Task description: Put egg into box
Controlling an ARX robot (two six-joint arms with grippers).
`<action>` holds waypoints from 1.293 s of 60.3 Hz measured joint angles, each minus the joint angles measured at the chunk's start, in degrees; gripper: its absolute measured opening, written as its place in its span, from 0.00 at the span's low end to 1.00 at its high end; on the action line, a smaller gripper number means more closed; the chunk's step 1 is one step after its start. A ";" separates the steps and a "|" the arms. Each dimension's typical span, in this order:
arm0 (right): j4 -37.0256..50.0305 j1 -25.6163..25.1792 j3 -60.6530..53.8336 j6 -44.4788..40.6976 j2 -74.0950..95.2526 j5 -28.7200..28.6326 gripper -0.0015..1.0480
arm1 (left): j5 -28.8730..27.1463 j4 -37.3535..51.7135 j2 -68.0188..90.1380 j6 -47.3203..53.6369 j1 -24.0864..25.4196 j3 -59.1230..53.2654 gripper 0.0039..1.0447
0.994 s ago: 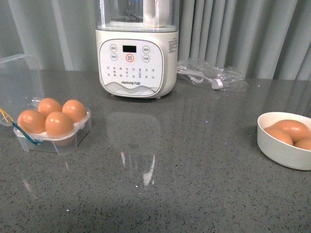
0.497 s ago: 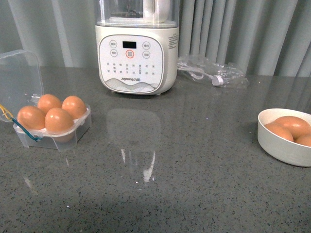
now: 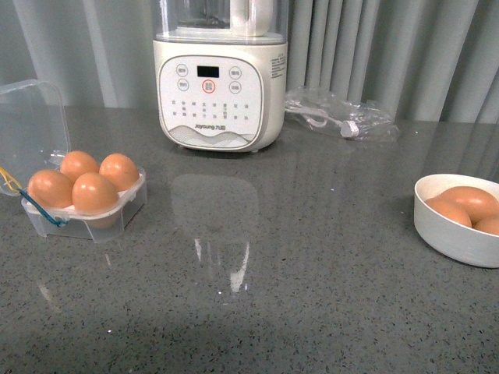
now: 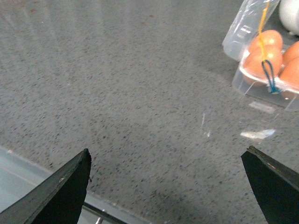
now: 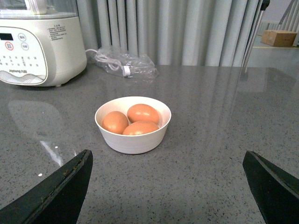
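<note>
Since the box (image 3: 97, 228) holds four eggs (image 3: 94, 193), filling looks done; lid (image 3: 31, 125) open.
Both empty, the left claw (image 4: 166, 154) and right claw (image 5: 167, 154) gape wide; bowl (image 5: 133, 143) holds three more.

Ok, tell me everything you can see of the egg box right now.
The box is a small clear plastic case sitting flat on the grey counter, on the robot's left, nearer than the white appliance. Its hinged lid stands open at its left side. All four cells hold orange-brown eggs, so no empty cell shows. A blue-and-yellow wire hangs at its front left corner. Nothing else touches it.
</note>
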 joint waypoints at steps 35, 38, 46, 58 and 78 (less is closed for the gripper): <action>0.00 0.00 0.00 0.02 0.00 0.00 0.93 | 34.60 32.33 41.66 8.98 23.67 17.77 0.94; 0.00 0.00 0.00 0.02 0.00 0.00 0.93 | 34.75 33.62 45.29 10.25 24.81 19.69 0.94; 0.00 0.00 0.00 0.02 0.00 0.00 0.93 | 37.75 34.62 52.50 11.91 27.04 23.98 0.94; 0.00 0.00 0.00 0.02 0.00 0.00 0.93 | 39.80 34.18 61.59 14.99 29.62 31.21 0.94; 0.00 0.00 0.00 0.02 0.00 0.00 0.93 | 40.65 32.96 70.51 15.80 29.77 37.94 0.94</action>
